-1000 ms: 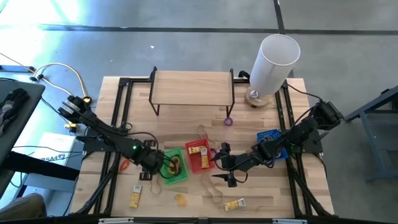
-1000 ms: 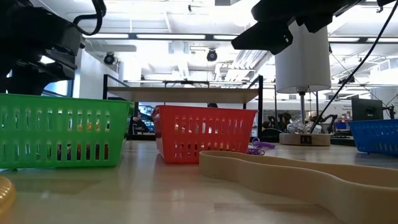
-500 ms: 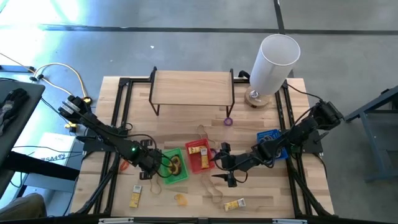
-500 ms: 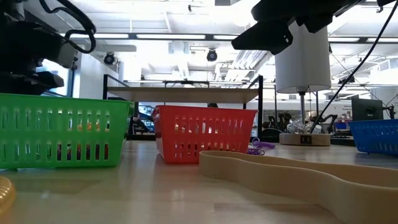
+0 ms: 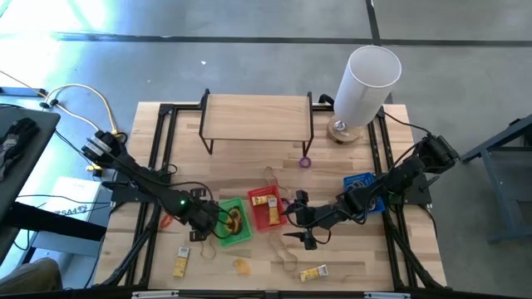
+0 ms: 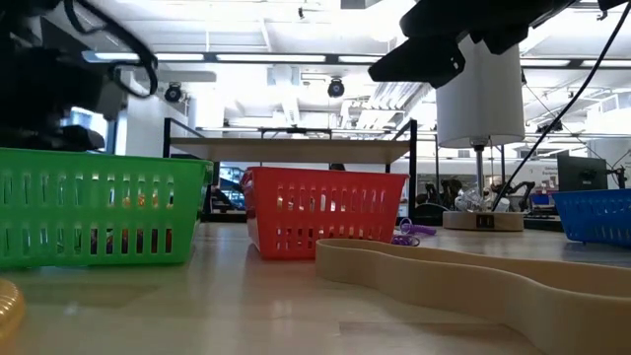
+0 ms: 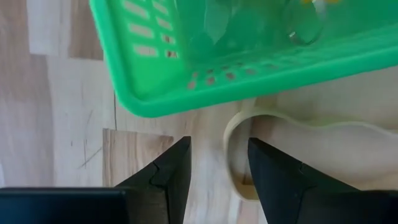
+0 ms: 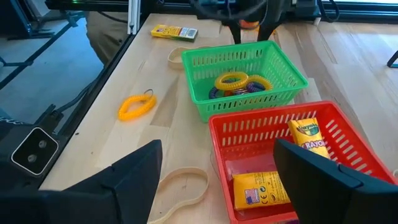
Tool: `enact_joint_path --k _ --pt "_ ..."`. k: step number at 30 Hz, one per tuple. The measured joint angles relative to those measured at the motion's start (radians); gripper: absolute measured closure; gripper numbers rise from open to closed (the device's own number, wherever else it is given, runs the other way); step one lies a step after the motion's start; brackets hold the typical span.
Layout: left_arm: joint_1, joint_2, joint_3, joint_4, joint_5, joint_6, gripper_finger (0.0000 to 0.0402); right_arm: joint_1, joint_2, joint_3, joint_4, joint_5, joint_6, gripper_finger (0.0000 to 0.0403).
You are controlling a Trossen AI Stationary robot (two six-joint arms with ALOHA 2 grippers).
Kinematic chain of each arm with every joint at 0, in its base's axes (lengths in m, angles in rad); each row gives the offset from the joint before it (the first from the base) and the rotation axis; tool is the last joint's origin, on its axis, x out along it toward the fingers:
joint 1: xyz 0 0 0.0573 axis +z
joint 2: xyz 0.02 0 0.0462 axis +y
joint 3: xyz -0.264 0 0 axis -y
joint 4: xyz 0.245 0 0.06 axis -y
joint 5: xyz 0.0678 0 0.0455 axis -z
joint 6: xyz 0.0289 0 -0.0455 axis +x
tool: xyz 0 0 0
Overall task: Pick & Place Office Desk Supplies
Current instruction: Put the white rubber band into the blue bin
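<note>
While the green basket [image 5: 233, 221] sits near the front middle of the table [image 5: 249, 162], the left gripper [image 5: 199, 232] is found low at that basket's left side. Its fingers [image 7: 171, 174] are seen partly apart in the left wrist view, with the end of a tan rubber-band loop between them and nothing held. The loop [image 7: 292, 134] lies partly under them on the wood, curving out from under the green basket's rim.

Yellow and purple rings [image 8: 239, 83] are seen inside the green basket. Just to the right of it stands the red basket [image 5: 267, 208], in which crayon packets [image 8: 309, 138] are lying. An orange ring [image 5: 165, 220] lies on the wood to the left of the green basket, and a small yellow-white packet [image 5: 180, 262] is in front of it. A further packet [image 5: 312, 272] and a large tan loop [image 5: 286, 249] lie to the front right of the green basket. A single purple ring [image 5: 305, 163] rests well behind the red basket.

The right gripper [image 5: 304, 223] hovers just right of the red basket, its fingers [image 8: 134, 180] spread wide and empty. A blue basket [image 5: 363, 188] stands farther right.
</note>
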Motion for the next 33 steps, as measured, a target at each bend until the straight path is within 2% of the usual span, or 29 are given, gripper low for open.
enact_joint_path --k 7,15,22,28,33 --pt "0.0 0.072 0.005 -0.002 0.028 -0.005 0.0252 0.0 0.0 0.0 -0.015 0.0 0.0 0.0108" --pt "0.0 0.079 0.004 -0.003 0.048 -0.014 0.0259 0.0 0.0 0.0 -0.015 0.0 0.0 0.0108" --pt "0.004 0.082 0.003 0.012 0.052 -0.015 0.0314 0.0 0.0 0.0 -0.015 0.0 0.0 0.0108" --pt "-0.001 0.082 0.002 0.018 0.054 -0.015 0.0346 0.0 0.0 0.0 -0.015 0.0 0.0 0.0108" --pt "-0.005 0.083 0.013 0.013 0.056 -0.015 0.0394 0.0 0.0 0.0 -0.019 -0.001 0.0 0.0108"
